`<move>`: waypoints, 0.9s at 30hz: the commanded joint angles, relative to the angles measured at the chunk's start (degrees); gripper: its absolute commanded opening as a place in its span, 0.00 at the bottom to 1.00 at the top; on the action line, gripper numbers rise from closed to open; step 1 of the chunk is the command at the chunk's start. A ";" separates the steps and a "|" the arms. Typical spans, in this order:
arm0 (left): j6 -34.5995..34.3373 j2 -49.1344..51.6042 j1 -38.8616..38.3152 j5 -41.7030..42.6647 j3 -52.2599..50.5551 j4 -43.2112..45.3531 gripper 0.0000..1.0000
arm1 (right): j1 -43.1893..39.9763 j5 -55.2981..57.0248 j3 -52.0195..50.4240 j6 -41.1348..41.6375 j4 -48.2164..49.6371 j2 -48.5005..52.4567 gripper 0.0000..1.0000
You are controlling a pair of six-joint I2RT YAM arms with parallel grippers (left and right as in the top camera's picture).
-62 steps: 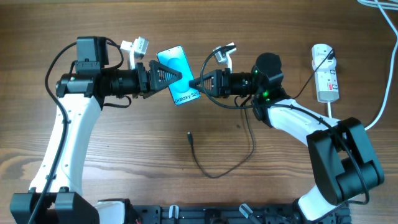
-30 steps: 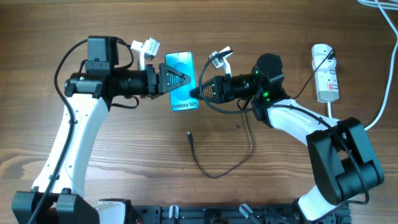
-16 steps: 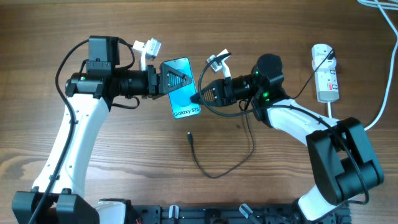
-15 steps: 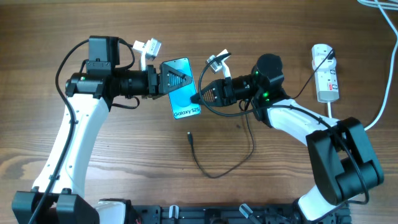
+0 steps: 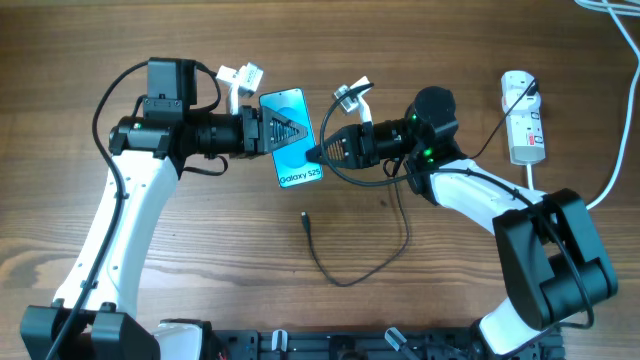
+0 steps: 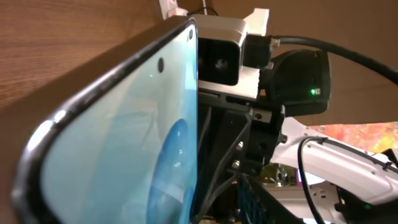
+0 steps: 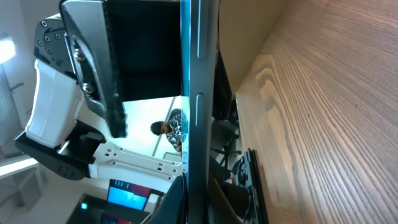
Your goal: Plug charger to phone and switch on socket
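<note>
Overhead: phone [image 5: 298, 160] sits upper centre of frame, tilted, teal screen up, white text band at its lower end. Left pincer [image 5: 283, 130] comes in from the left and is closing on the phone, one dark triangular finger lying across the screen. Right pincer [image 5: 318, 153] comes in from the right, tips touching the phone's right edge; can't tell if they pinch it. Charger [image 5: 330, 268] lies loose on the wooden surface [image 5: 200, 260] at lower centre, its plug tip [image 5: 303, 216] just below the phone and not touching it, cable looping down and back up toward the right arm. Socket [image 5: 526, 130] is at upper right, well apart from the phone, with a black plug at its top end and a thick white cord [image 5: 612, 185] running off the right edge. Left wrist: phone [image 6: 124, 155] fills the left half of frame, seen at a steep angle, dark rim and camera hole visible; the right arm's dark frame and white camera housing sit right behind it. Right wrist: phone [image 7: 189, 93] seen edge-on as a thin vertical strip at centre, dark shapes on both sides of it at bottom; grip not readable. Left pincer's finger is at upper left, wood grain at right.
</note>
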 commanded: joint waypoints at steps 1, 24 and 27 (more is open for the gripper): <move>0.24 -0.90 -0.98 4.20 0.42 0.15 0.46 | 0.35 5.68 0.48 2.12 0.00 0.48 0.04; 0.24 -0.90 -0.98 -6.29 0.42 0.02 0.06 | 0.37 3.26 0.48 9.20 5.18 0.48 0.53; 0.24 -0.90 -0.98 -14.34 0.42 -2.45 0.04 | 0.37 3.06 0.48 9.20 5.14 0.48 0.81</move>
